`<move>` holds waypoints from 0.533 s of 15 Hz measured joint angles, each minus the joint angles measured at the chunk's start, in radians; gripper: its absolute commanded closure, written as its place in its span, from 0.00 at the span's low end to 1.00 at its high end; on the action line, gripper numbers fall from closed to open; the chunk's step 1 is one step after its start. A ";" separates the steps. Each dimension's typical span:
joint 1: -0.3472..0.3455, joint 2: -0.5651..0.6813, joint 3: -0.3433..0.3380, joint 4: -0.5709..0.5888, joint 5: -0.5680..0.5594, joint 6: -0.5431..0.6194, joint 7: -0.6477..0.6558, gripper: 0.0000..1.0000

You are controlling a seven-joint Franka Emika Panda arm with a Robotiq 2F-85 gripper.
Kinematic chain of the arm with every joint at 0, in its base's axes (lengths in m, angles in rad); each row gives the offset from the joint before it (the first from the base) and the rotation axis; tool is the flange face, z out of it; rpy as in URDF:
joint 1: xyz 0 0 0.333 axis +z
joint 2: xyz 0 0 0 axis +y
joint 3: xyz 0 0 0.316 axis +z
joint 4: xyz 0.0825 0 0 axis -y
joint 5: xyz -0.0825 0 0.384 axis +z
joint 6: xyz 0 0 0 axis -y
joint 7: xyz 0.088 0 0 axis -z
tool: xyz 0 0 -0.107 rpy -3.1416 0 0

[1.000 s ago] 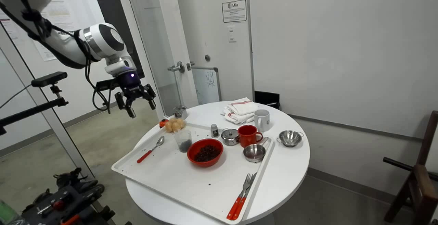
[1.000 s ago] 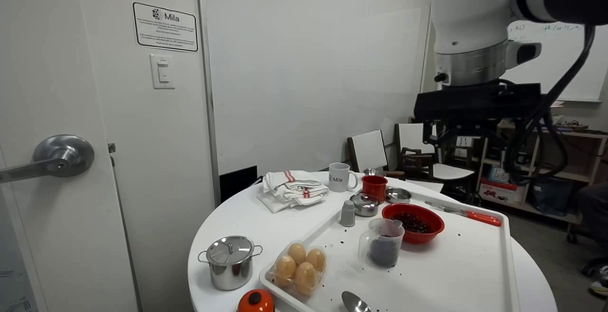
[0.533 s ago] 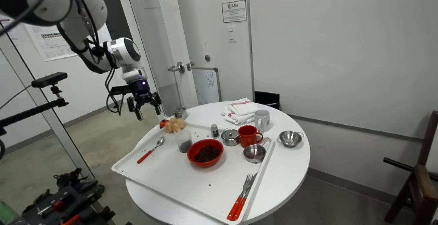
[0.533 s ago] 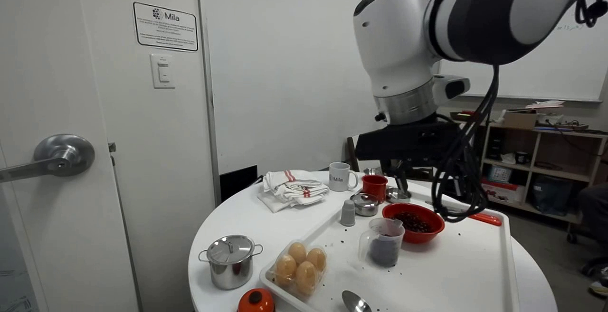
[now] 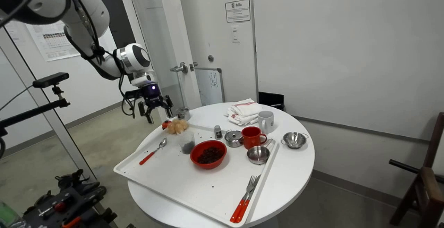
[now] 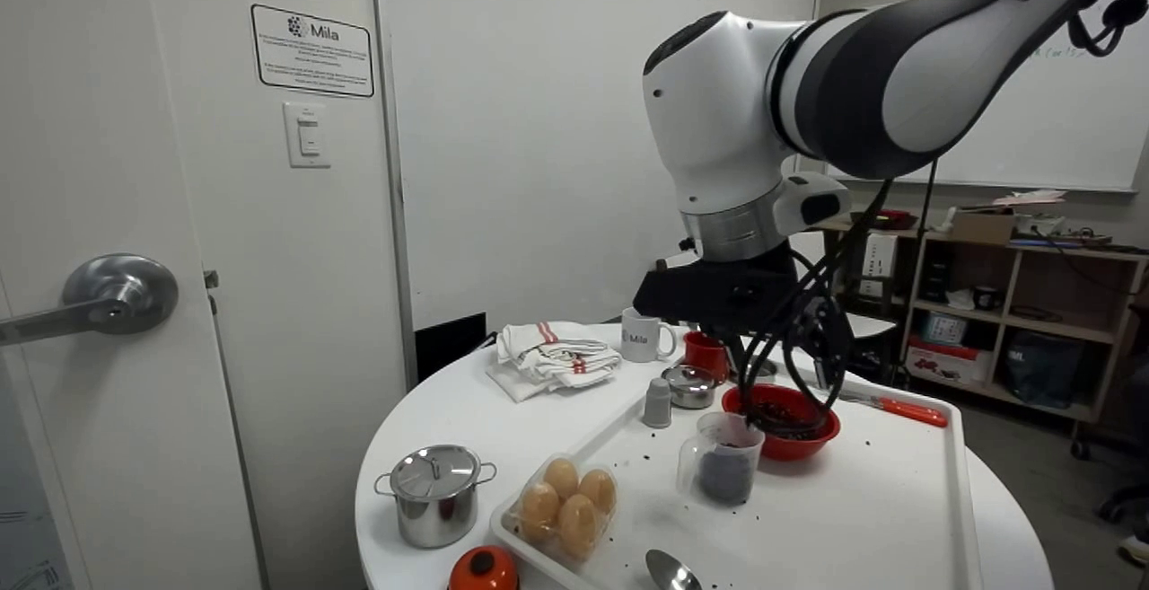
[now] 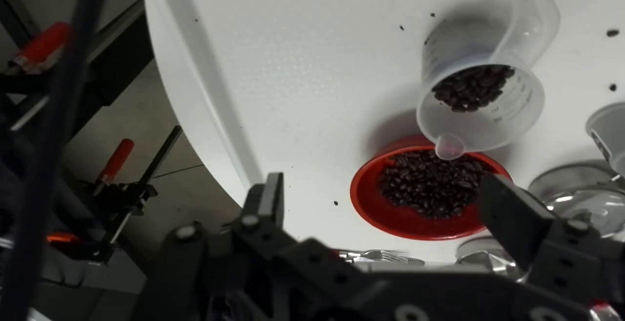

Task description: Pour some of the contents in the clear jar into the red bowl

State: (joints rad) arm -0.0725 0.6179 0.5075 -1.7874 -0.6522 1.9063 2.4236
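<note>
The clear jar, a see-through jug with a spout and handle, stands upright on the white tray. Dark beans lie inside it. It also shows in both exterior views. The red bowl stands beside it, holding many dark beans; it shows in both exterior views. My gripper is open and empty, its fingers wide apart. In an exterior view the gripper hangs in the air above the tray's level, apart from the jar. Cables partly hide it in an exterior view.
Near the jar are a pack of eggs, a spoon and a grey shaker. A lidded metal pot, red cup and metal pan stand past the bowl. A fork and knife lie near the tray's edge.
The arm has come down and towards the table: rightward and lower in an exterior view, leftward and lower in an exterior view. The jar and bowl have not moved. The gripper stays open.
</note>
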 measured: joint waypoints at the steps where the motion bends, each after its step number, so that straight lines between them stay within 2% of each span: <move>1: 0.060 -0.010 -0.076 0.000 0.013 0.027 0.029 0.00; 3: 0.166 -0.017 -0.208 0.000 0.045 0.071 0.076 0.00; 4: 0.200 -0.017 -0.252 -0.001 0.069 0.090 0.085 0.00; 8: 0.239 -0.018 -0.309 -0.002 0.101 0.113 0.082 0.00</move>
State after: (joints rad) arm 0.1667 0.6000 0.1986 -1.7895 -0.5511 2.0189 2.5052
